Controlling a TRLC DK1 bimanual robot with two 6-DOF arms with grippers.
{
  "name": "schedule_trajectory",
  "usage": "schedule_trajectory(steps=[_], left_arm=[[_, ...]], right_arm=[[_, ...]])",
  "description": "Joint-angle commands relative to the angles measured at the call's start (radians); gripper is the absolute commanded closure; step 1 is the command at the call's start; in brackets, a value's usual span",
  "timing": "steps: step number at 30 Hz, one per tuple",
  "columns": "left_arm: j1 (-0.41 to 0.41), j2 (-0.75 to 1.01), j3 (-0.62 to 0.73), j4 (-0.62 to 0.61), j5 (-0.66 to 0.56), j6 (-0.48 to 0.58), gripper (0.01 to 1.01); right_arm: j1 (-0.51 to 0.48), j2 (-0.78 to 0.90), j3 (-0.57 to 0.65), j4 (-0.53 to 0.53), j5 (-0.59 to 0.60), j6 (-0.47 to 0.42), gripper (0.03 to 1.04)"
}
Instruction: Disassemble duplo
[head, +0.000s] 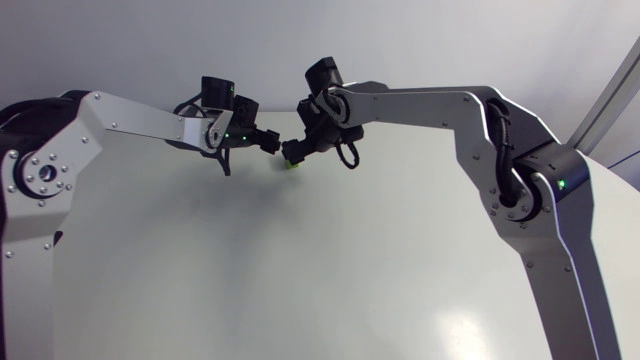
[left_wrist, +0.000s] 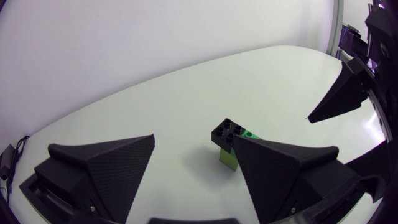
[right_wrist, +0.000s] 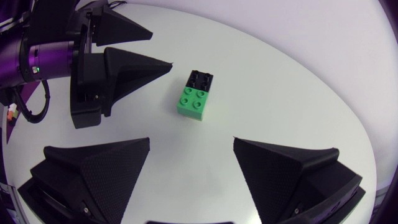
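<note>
Pre-grasp step: black brick (right_wrist: 201, 79) seemingly still seated on green brick (right_wrist: 193, 102), on the table (right_wrist: 280, 93). Left gripper (left_wrist: 193, 140) and right gripper (right_wrist: 191, 140) are spread, nothing held. Next, one brick is to be clamped per gripper.

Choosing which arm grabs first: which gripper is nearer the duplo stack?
Left. The left gripper is close beside the duplo stack; the right gripper sits farther back, the stack ahead of it.

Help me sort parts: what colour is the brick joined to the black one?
The brick is green, clearest in the right wrist view.
</note>
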Motion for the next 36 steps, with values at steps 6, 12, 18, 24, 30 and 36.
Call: schedule_trajectory(steps=[6,12,18,24,30,36], left_arm=[[-0.023,0.114,0.125,-0.059,0.027,-0.024,0.164],[-0.024,0.177,0.246,-0.119,0.076,-0.076,0.162],[-0.034,0.192,0.331,-0.225,0.124,-0.153,0.161],[-0.083,0.153,0.323,-0.327,0.101,-0.185,0.162],[-0.126,0.165,0.354,-0.344,-0.010,-0.196,0.162],[-0.130,0.219,0.410,-0.355,-0.108,-0.198,0.197]], right_arm=[[-0.074,-0.085,-0.137,0.043,0.048,0.028,0.08],[-0.125,-0.206,-0.292,0.096,0.033,0.026,0.08],[-0.154,-0.264,-0.386,0.127,0.022,0.019,0.08],[-0.160,-0.287,-0.409,0.136,0.022,0.014,0.08],[-0.156,-0.301,-0.418,0.135,0.020,0.017,0.08],[-0.159,-0.332,-0.456,0.138,0.011,0.017,0.08]])
